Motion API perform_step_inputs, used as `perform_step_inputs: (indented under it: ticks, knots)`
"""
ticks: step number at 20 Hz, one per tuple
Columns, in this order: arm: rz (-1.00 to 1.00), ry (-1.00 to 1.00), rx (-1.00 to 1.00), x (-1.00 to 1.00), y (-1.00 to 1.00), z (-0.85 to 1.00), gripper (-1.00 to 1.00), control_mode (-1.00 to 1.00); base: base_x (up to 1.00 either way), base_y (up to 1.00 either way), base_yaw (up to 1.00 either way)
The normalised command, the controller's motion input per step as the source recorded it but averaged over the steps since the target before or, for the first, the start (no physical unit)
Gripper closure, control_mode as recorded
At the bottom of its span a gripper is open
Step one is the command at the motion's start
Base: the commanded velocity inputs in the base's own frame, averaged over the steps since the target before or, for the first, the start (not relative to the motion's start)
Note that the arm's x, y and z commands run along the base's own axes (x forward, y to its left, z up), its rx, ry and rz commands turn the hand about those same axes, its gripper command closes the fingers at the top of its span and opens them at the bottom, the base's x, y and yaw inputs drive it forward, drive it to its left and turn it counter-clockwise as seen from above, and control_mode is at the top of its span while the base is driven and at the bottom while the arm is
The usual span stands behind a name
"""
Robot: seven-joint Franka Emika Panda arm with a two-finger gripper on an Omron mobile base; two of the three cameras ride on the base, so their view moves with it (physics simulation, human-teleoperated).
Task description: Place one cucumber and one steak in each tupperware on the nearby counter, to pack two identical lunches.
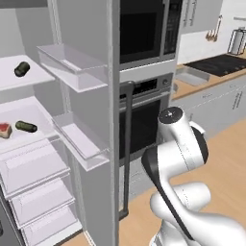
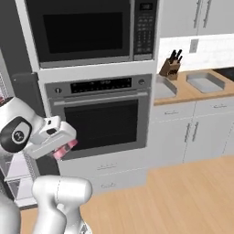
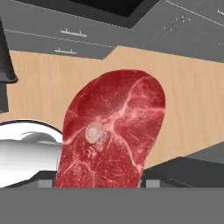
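- pincer (image 2: 64,148) is clamped on a steak (image 3: 113,135), slab sticking straight out along the fingers (long axis toward 12 in the hand view)
- target tupperware (image 2: 205,82) sits on the bench (image 2: 192,93), up around 2 o'clock in the right base view, well apart

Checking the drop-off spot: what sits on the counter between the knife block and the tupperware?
Nothing: in the right base view, only bare counter wood lies between the knife block and the tupperware to its right.
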Motion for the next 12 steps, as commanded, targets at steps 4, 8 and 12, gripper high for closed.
perform_step_inputs:
  ticks: [4, 8, 12]
  knots:
    - [0.0, 0.0, 0.0, 0.0, 0.0, 0.0, 1.0, 1.0, -0.28, -1.0, -0.3]
    - [0.0, 0.0, 0.0, 0.0, 0.0, 0.0, 1.0, 1.0, 0.27, -1.0, -0.28]
    - [0.0, 0.0, 0.0, 0.0, 0.0, 0.0, 1.0, 1.0, 1.0, -0.87, -0.01]
